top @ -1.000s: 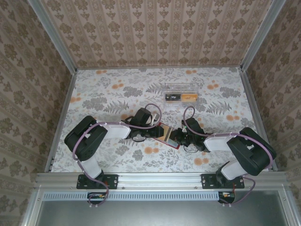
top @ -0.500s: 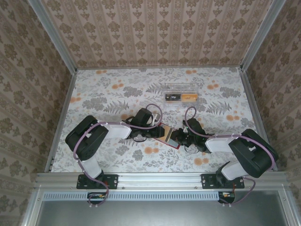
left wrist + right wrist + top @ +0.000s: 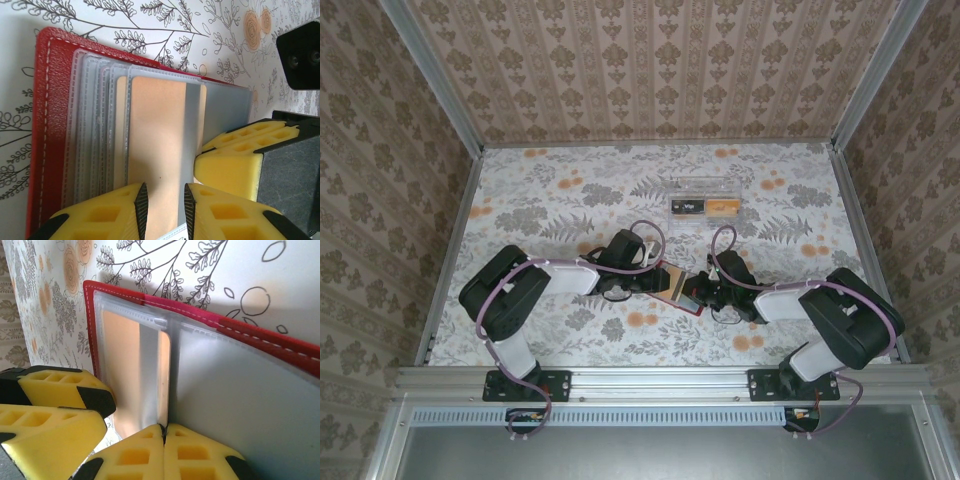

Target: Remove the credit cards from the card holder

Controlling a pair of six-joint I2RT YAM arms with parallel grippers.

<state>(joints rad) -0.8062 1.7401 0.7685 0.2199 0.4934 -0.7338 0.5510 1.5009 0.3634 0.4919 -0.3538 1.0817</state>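
The open card holder [image 3: 42,125] lies between them: right end effector [image 3: 163,432] pinched on the tan card's edge, left end effector [image 3: 164,205] slightly parted over the tan card [image 3: 155,140].

Bright even light; the card holder [image 3: 215,375] casts a soft shadow, its plastic sleeves hazy.

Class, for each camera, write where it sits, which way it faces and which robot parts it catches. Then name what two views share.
Top external: above and behind the bases, facing down onto the table; both arms show, left claw and right claw meeting at the card holder.
Left wrist: on the left arm, facing down at the open holder; own yellow fingers at the bottom.
Right wrist: low, facing across the holder; its claw shut on the tan card's edge.
Shared by both wrist views: the tan card.
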